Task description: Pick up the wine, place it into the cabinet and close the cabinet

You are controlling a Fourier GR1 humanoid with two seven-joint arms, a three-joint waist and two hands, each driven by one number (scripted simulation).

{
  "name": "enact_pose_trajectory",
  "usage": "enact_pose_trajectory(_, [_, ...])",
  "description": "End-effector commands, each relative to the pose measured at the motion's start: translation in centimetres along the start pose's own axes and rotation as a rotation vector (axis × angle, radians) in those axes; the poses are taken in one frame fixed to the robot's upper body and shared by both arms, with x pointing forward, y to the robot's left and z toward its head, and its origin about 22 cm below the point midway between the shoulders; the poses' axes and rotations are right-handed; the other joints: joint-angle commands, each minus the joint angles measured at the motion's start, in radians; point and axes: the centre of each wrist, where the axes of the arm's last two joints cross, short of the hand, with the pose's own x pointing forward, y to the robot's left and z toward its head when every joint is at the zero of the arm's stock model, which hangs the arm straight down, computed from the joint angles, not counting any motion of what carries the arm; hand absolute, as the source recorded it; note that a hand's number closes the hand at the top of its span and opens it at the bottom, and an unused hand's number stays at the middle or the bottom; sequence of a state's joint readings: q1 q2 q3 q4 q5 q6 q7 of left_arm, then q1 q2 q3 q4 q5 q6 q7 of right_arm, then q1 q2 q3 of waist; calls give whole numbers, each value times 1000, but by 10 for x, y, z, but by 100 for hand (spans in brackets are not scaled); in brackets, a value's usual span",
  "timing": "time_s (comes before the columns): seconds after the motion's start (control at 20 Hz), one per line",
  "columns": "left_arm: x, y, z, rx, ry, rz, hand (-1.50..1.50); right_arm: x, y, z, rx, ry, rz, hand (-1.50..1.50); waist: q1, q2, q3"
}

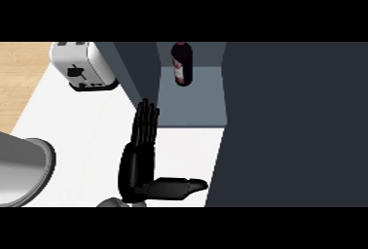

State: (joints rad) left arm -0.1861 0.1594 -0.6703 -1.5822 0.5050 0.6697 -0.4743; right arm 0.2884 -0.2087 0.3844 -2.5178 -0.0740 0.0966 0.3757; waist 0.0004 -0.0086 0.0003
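Left hand [140, 163] flat, fingers [147, 121] straight

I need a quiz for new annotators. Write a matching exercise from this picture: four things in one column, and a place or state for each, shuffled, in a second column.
Column one:
1. wine bottle
2. toaster
3. robot hand
4. grey round vessel

Column two:
A. at the view's left edge, partly cut off
B. inside the dark cabinet
C. fingers straight, thumb out to the side, holding nothing
D. at the back left of the white counter

Pairs: 1-B, 2-D, 3-C, 4-A
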Motion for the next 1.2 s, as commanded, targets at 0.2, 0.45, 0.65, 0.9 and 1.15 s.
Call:
enact_pose_trajectory(0.2, [26, 34, 40, 18, -13, -26, -150, 37, 19, 27, 359, 41, -36, 150, 9, -1, -1])
enact_pose_trajectory(0.45, [43, 61, 46, 30, -16, -37, -150, 42, 35, 25, 442, -7, -57, 150, 5, 1, -3])
enact_pose_trajectory(0.65, [58, 83, 64, 43, -28, -51, -150, 42, 42, 20, 430, -41, -44, 150, 7, -1, -3])
enact_pose_trajectory(0.9, [72, 106, 77, 47, -29, -54, -150, 45, 54, 8, 485, -29, -88, 150, 23, -2, -6])
enact_pose_trajectory(1.15, [84, 121, 77, 65, -42, -54, -150, 31, 86, -22, 516, 1, -133, 150, 30, -2, -7])
